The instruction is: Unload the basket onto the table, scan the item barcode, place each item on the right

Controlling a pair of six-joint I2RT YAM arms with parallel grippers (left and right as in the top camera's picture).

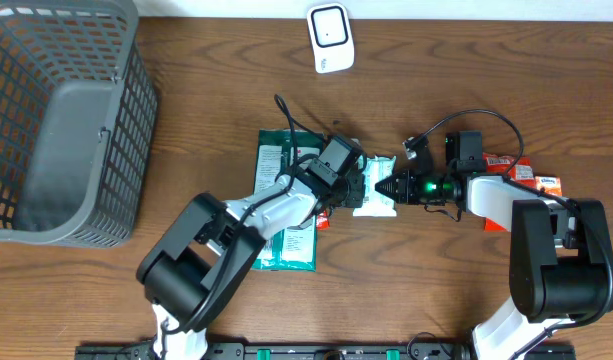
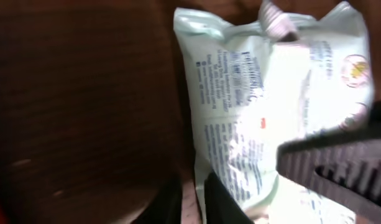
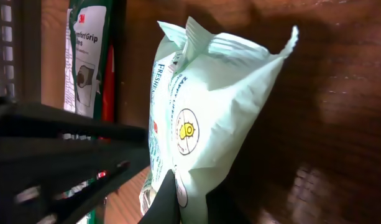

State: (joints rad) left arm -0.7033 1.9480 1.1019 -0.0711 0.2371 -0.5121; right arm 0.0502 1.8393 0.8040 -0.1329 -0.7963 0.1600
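Observation:
The item is a pale green soft packet [image 1: 374,188] held off the table between the two arms. My right gripper [image 1: 391,187] is shut on its right end; in the right wrist view the fingers pinch the bottom edge of the packet [image 3: 215,112] at the gripper [image 3: 193,200]. My left gripper [image 1: 352,185] is at the packet's left end. In the left wrist view its fingers [image 2: 222,202] stand a narrow gap apart, with the edge of the packet [image 2: 265,112] against the right one. No barcode shows clearly. The white scanner [image 1: 329,38] stands at the back.
A grey mesh basket [image 1: 66,120] fills the left side. A green 3M pack lies under the left arm. Orange and white packets [image 1: 516,172] lie beside the right arm.

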